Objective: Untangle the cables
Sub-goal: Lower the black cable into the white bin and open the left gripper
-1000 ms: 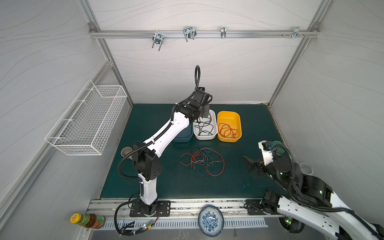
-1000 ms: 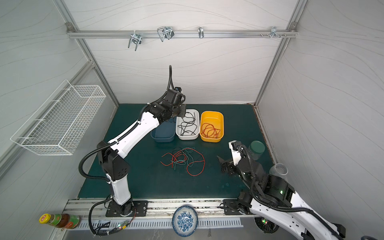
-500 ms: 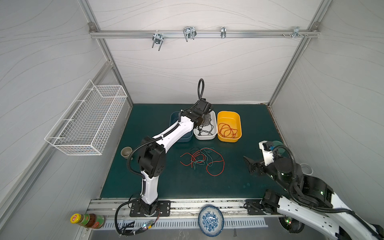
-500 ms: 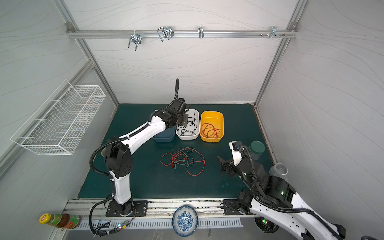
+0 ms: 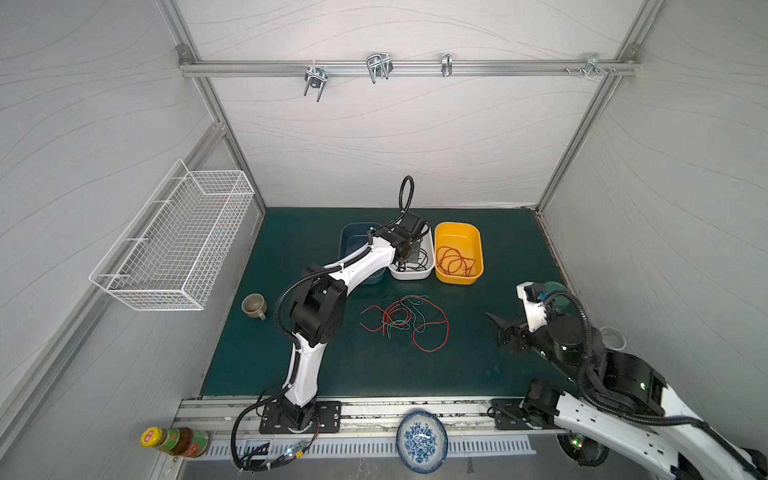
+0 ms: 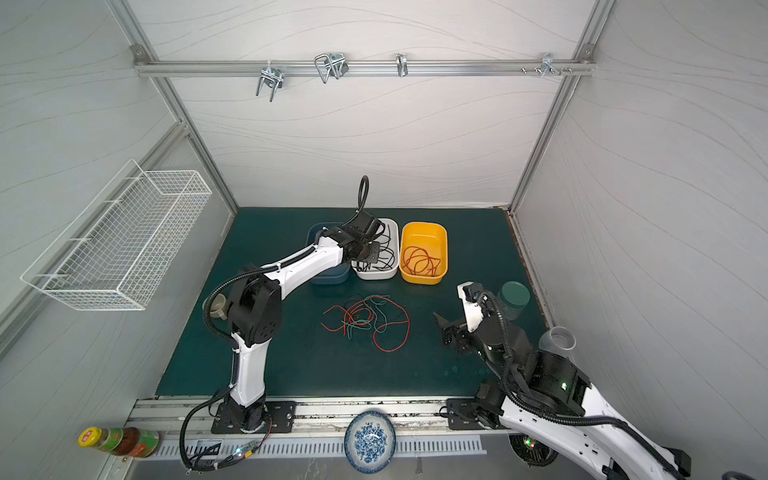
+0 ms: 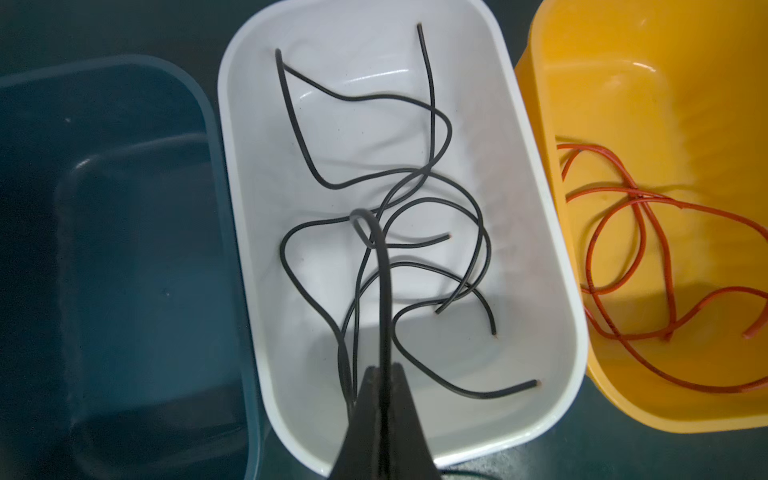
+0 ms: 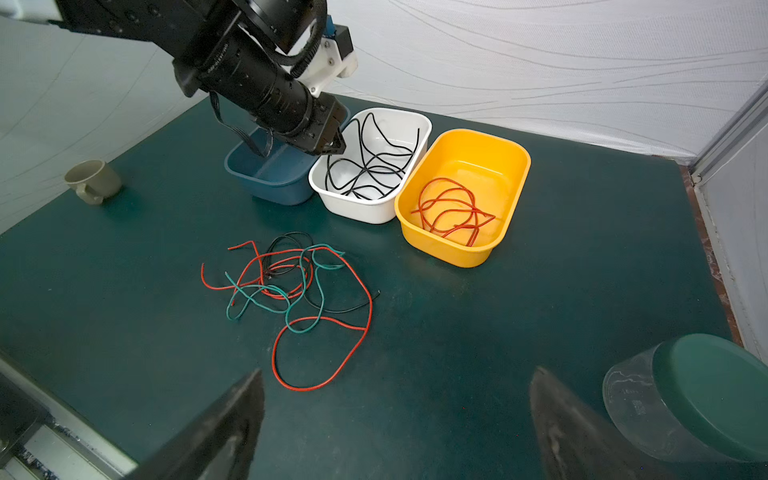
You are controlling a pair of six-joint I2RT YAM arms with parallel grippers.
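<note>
left tool (image 7: 381, 376) pinched shut on 1 black cable (image 7: 384, 291) over white tub (image 7: 232, 166) | right tool (image 8: 397, 372) spread apart, empty | tangle (image 8: 291, 282) loose on table (image 8: 540, 291), in front of the tubs | risk: held cable seems to cross the tub's others, so retreating without a clean release could drag them out

Mat (image 5: 291, 232): dark teal.
Blue tub (image 8: 274, 187), white tub (image 8: 357, 208) and yellow tub (image 8: 449, 245) are noted.
Loose cables (image 8: 305, 270): red, black and teal-green, mixed.
Black cables (image 8: 374, 166) are seen against white, red cables (image 8: 451, 208) against yellow.
Plate (image 5: 422, 441): blue floral pattern on white.
Cup (image 8: 93, 178): beige.
Walls (image 5: 395, 137): white, lined with wavy grey.
</note>
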